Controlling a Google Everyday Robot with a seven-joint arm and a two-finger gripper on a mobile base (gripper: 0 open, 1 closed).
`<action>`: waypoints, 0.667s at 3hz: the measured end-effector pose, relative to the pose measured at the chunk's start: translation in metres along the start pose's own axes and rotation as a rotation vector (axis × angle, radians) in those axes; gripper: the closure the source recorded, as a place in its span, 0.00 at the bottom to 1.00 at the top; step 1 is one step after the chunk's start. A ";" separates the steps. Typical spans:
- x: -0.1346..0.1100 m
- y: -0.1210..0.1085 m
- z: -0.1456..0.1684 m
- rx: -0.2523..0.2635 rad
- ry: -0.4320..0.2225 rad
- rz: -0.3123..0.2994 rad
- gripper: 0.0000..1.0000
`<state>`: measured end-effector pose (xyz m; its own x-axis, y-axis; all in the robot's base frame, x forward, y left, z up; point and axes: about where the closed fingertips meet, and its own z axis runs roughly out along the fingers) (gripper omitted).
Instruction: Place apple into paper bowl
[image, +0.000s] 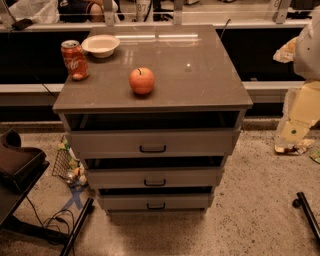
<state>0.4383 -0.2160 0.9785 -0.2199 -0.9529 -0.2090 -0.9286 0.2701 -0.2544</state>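
Note:
The apple (142, 80) is round and orange-red with a short dark stem. It sits on the grey-brown top of the drawer cabinet (200, 75), near the front, left of the middle. The paper bowl (100, 45) is cream-white, shallow and empty. It stands at the back left corner, apart from the apple. My pale arm shows at the right edge of the view. My gripper (286, 50) is at the upper right, off the cabinet top and far from the apple, and it holds nothing that I can see.
A red soda can (74, 60) stands upright at the left edge, just in front of the bowl. The cabinet's three drawers (152, 145) are slightly pulled out. A dark chair (17, 165) and cables are at the lower left. Litter lies on the floor at the right.

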 end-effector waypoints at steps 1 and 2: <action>0.000 0.000 0.000 0.000 0.000 0.000 0.00; -0.005 -0.002 0.001 0.013 -0.020 -0.007 0.00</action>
<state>0.4420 -0.2114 0.9795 -0.2075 -0.9518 -0.2258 -0.9262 0.2654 -0.2678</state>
